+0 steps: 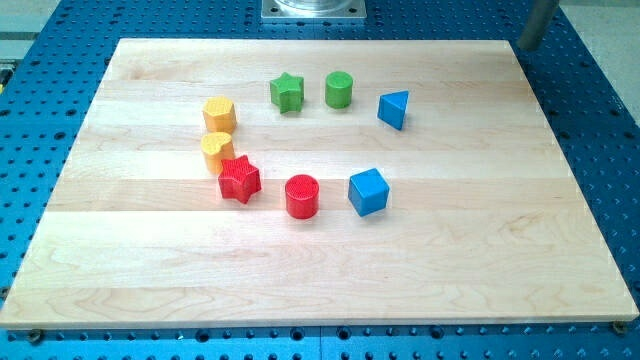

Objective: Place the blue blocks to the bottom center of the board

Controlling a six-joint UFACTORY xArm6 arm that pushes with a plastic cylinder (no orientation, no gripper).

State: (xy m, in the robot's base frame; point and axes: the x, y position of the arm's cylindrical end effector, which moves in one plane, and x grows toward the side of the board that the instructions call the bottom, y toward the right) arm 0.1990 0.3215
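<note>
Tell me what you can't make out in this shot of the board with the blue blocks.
- My tip: camera view, blurred at the view's top right corner; the rod above it is cut off by the top edge.
- Metal mount: cut off by the view's top edge.
- Blue cube and blue triangular block: far sides hidden.

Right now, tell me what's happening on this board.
Nothing is being pushed yet. My tip sits at the view's top right corner, off the wooden board, away from all blocks. The blue cube and the blue triangle block both lie right of centre, not yet at the bottom centre.
</note>
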